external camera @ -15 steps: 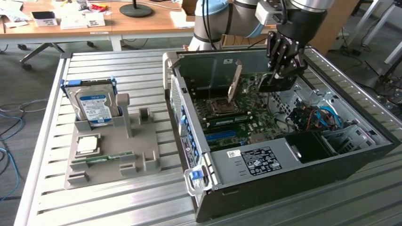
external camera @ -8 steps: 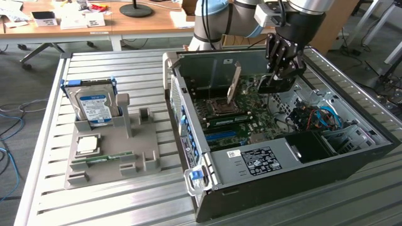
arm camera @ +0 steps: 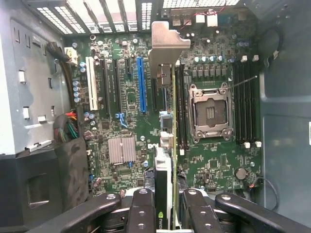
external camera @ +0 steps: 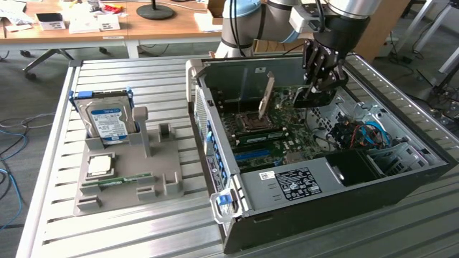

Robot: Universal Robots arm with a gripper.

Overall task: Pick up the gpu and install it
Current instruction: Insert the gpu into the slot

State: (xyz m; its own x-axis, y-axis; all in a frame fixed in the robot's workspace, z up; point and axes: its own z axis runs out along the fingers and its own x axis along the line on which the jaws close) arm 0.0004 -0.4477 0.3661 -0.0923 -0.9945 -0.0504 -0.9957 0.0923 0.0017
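The gpu (arm camera: 165,160) is seen edge-on in the wrist view, a thin card with its silver bracket (arm camera: 165,41) at the far end. My gripper (arm camera: 165,213) is shut on its near end, black fingers (arm camera: 143,208) on either side. The card stands over the green motherboard (arm camera: 126,126), between the expansion slots and the CPU socket (arm camera: 210,111). In the exterior view my gripper (external camera: 319,86) reaches down into the open computer case (external camera: 323,177), holding the gpu (external camera: 313,98) upright, its bracket (external camera: 267,94) pointing toward the case's rear wall. I cannot tell if the card touches a slot.
On the exterior view's left a grey holder (external camera: 165,161) carries a hard drive (external camera: 107,118), a CPU chip (external camera: 100,164) and a memory stick (external camera: 118,181). Cables (external camera: 358,134) lie in the case. A blue slot (arm camera: 141,85) and a heatsink (arm camera: 121,149) sit on the board.
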